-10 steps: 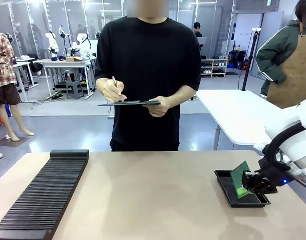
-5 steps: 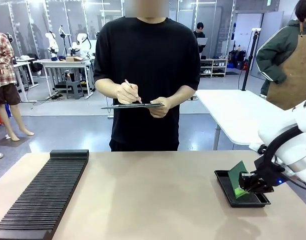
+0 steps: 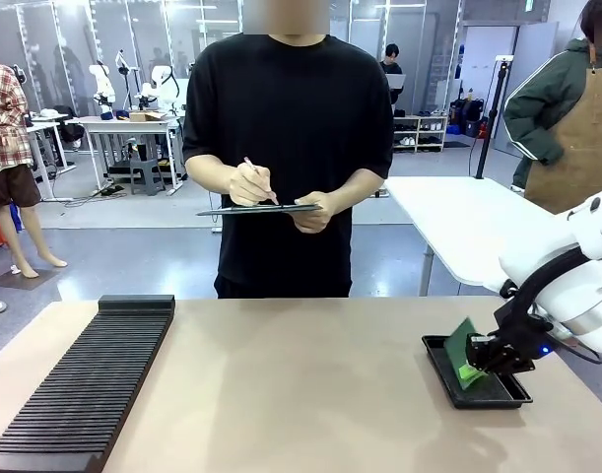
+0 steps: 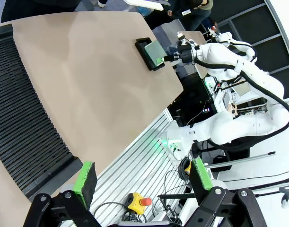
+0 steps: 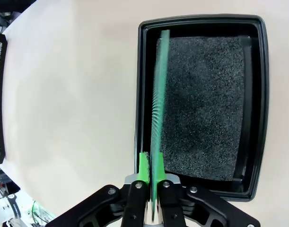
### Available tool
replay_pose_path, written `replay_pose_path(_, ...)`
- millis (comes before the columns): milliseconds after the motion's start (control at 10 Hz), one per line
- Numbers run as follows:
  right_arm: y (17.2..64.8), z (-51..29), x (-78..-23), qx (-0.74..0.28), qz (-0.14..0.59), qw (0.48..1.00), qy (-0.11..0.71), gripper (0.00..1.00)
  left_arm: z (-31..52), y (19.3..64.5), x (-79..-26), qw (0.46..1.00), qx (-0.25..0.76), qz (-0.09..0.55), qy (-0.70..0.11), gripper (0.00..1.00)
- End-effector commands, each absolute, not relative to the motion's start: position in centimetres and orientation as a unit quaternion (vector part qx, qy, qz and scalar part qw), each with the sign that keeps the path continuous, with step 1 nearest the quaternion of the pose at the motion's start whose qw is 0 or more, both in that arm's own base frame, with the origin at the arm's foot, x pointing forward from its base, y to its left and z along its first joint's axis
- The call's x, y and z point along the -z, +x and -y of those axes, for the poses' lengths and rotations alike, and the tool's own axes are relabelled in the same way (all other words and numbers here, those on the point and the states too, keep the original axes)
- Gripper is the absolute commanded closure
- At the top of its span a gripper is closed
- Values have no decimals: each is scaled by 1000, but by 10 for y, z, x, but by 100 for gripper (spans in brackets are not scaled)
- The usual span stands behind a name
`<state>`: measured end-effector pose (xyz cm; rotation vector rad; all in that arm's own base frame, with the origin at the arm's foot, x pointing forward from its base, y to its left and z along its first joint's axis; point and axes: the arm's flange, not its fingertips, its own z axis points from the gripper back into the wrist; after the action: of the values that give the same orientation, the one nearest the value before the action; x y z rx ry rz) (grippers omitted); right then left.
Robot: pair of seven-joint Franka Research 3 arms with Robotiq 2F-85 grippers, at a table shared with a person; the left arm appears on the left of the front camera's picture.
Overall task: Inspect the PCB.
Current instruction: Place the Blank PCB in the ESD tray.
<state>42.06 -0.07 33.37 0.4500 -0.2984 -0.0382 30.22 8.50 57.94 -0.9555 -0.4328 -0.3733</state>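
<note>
While a person (image 3: pixel 289 148) writes, a black tray (image 3: pixel 448 379) sits on the tan table (image 3: pixel 301 384).

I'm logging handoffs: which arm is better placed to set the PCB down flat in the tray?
The right. Its gripper has the PCB edge-on between its pads over the black tray; the left gripper hangs open off the table's near edge.

Behind your beige table (image 3: pixel 301 384) you have a grey polished floor (image 3: pixel 133 256), a white table (image 3: pixel 468 232) at right, glass partitions (image 3: pixel 74 39) and a cluttered workbench (image 3: pixel 128 123) far left.
</note>
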Motion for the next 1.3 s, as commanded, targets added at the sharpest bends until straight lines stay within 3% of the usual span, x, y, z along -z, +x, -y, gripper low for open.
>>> replay_pose_path(0, 429, -1, -336, 33, 143, 966, 213, 70, -84, 301, -582, 851, 177, 200, -453, 0)
replay_pose_path(400, 426, 6, -342, 38, 156, 968, 193, 5, -84, 301, -582, 851, 177, 200, -453, 0)
replay_pose_path(500, 424, 8, -345, 38, 158, 969, 187, 0, -84, 301, -582, 851, 177, 200, -453, 0)
replay_pose_path(700, 420, 18, -353, 43, 164, 970, 174, 0, -84, 301, -582, 851, 177, 200, -453, 0)
replay_pose_path(800, 418, 21, -356, 43, 166, 970, 172, 5, -84, 301, -582, 851, 177, 200, -453, 0)
replay_pose_path(900, 418, 21, -358, 45, 168, 969, 175, 0, -84, 301, -582, 851, 177, 200, -453, 0)
replay_pose_path(1200, 428, 26, -353, 33, 168, 969, 179, 0, -84, 301, -582, 851, 177, 200, -453, 0)
